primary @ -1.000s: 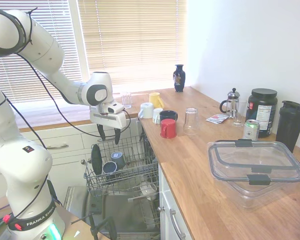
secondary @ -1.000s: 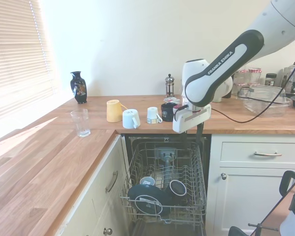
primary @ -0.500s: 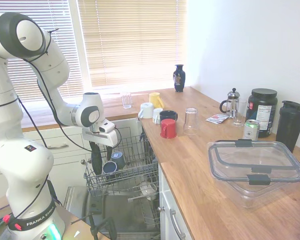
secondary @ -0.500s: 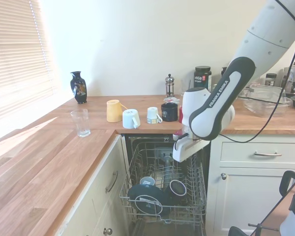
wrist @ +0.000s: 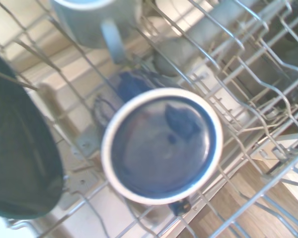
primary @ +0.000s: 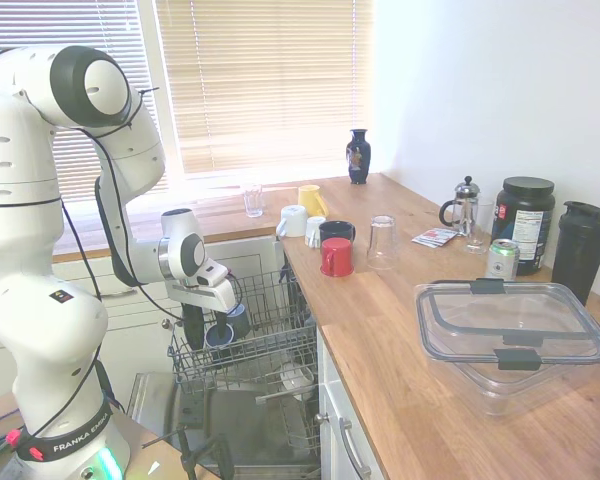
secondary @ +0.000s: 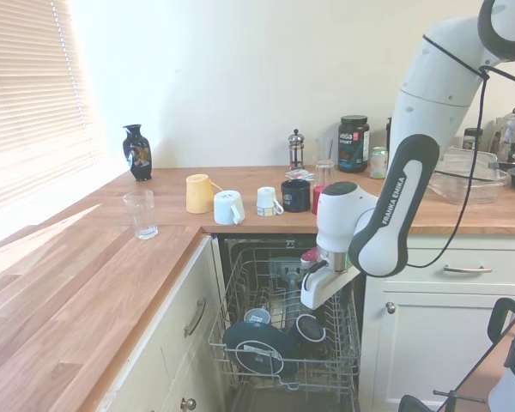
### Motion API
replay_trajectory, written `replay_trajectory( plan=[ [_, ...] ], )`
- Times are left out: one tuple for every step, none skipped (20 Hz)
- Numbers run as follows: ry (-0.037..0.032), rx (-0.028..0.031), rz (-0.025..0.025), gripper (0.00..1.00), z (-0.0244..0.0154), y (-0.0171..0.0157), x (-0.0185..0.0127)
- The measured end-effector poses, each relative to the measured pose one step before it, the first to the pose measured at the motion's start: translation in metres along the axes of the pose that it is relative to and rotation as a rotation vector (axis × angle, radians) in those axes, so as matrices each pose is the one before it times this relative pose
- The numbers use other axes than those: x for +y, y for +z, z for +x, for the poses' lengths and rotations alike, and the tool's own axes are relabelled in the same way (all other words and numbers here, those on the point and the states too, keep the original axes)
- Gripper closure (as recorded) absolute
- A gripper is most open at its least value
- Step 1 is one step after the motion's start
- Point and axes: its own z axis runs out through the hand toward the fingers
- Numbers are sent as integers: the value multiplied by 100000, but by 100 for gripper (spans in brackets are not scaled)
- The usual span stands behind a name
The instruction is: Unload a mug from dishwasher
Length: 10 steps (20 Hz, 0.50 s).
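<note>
Tool (secondary: 313, 311) — lowered into the dishwasher (secondary: 285, 343) rack; fingers open. Directly beneath it sits the mug (wrist: 162, 144), base up, white-rimmed. Beside the mug: a dark plate (secondary: 256, 345). Beyond — a grey-blue mug (primary: 237, 318).

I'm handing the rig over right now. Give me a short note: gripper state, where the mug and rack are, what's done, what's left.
Gripper: low over the rack, just above the mug; the jaws are open.
Mug: dark navy, in the pulled-out rack of the dishwasher, base towards the wrist camera, beside a dark plate and a grey-blue mug.
Done: approach.
Left: grasp, lift out, set on the worktop.
</note>
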Motion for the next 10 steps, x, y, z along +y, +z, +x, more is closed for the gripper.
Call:
replay_trajectory(
  plan=[
    [59,66,313,0,-191,500,192],
    [-174,-151,245,0,-262,497,170],
    [-217,-204,220,0,-296,471,172],
    [-103,-80,197,0,-224,371,187],
    [-203,280,427,0,-120,163,75],
    [-308,433,386,0,-84,55,56],
    [-312,522,53,0,-108,8,59],
    [-151,553,-85,0,-99,-4,20],
    [-247,538,-124,0,-101,-3,11],
    [-216,499,-94,0,-80,0,30]
  ],
)
